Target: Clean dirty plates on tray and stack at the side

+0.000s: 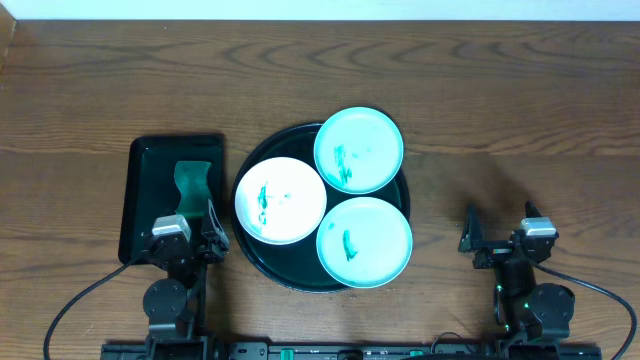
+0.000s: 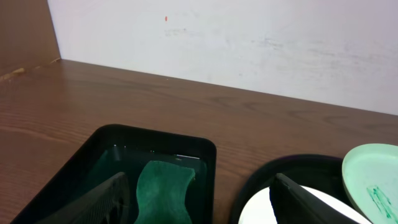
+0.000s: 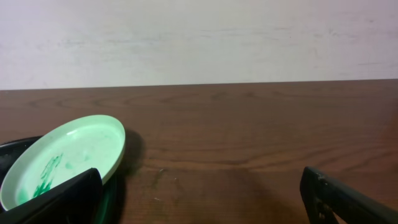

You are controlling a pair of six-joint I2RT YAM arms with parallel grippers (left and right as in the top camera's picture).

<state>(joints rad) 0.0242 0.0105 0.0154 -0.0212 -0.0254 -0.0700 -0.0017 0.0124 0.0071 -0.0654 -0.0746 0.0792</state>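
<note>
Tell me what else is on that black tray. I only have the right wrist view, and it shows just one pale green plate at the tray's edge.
Observer: The round tray holds three plates: a white plate on its left, a far turquoise plate and a near turquoise plate.
Operator: Are they all dirty?
Observer: Yes, the overhead view shows green smears on each of them.
Operator: Anything there to wipe them with?
Observer: A green sponge lies in a rectangular black tray to the left of the round one.
</note>
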